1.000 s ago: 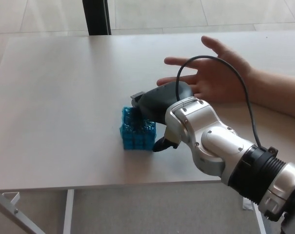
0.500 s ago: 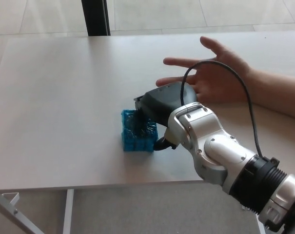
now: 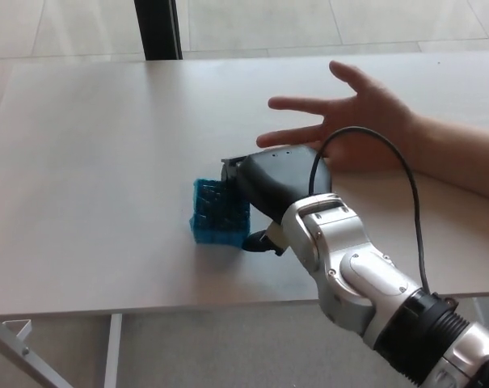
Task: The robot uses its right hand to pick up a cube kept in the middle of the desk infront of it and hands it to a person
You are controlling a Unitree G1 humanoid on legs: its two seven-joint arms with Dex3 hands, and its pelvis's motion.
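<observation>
Closest to me, the silver forearm (image 3: 365, 283) comes up over the near edge of the surface (image 3: 90, 162) from its right corner, a black cable (image 3: 410, 202) looping off its wrist. At its end the right robot hand (image 3: 264, 194) lies against the blue cube (image 3: 220, 214), which sits around the middle of the surface, a little nearer the front edge than the back. Dark fingers (image 3: 228, 190) press on the cube's top right side and a thumb tip (image 3: 256, 241) shows low at its right corner, so I take the robot hand to be clasping the cube, though the far side of the grip is hidden from here. The cube looks slightly tipped, and I cannot tell whether it is clear of the surface. Beyond, toward the far right edge, a person's hand (image 3: 357, 121) waits palm open with fingers spread. So this is the pick-up step, I think; next the grip must hold firm through a lift, then carry back and right to that palm. The left robot hand is nowhere to be seen.
</observation>
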